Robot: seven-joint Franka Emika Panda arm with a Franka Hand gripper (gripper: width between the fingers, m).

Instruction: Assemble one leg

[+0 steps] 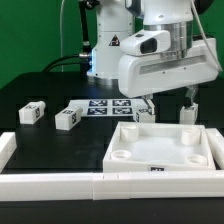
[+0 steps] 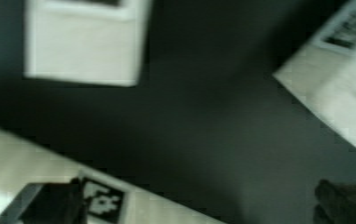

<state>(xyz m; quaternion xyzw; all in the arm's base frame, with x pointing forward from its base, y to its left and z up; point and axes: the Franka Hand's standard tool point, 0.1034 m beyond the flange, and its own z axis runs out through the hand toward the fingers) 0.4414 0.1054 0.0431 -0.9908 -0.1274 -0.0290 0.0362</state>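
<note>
Right, the leg point(image 1: 187, 113): it sits on the dark surface point(image 1: 40, 140) just behind the far edge of the square panel point(image 1: 165, 150), toward the surface's edge at the exterior view's right. A second leg point(image 1: 143, 108) lies on its side near it, also just behind that far edge. The hand point(image 1: 168, 100) hangs low above the pair. Whether it's touching either one, I can't tell from where I stand. The wrist view settles the grip: the two fingers point(image 2: 33, 205) are spread wide, with nothing caught between them, just dark surface and a bit of tagged white underneath.

To my eye this is the reach for a pick. To do it well, the hand wants to shift so the leg sits dead centre between the fingers, lined up square to two flat faces, not across a corner. Then straight down, close firmly, and lift high enough to clear the panel's raised rim. The second leg is close, so a sloppy descent could bump it. After that, the leg needs to be upright over one of the corner sockets point(image 1: 187, 131) and seated without tilt.

Further out, the marker board point(image 1: 108, 106) lies toward the far edge. Two more legs point(image 1: 33, 112) wait toward the edge at the exterior view's left, and a white rail point(image 1: 50, 182) runs along the near edge.
</note>
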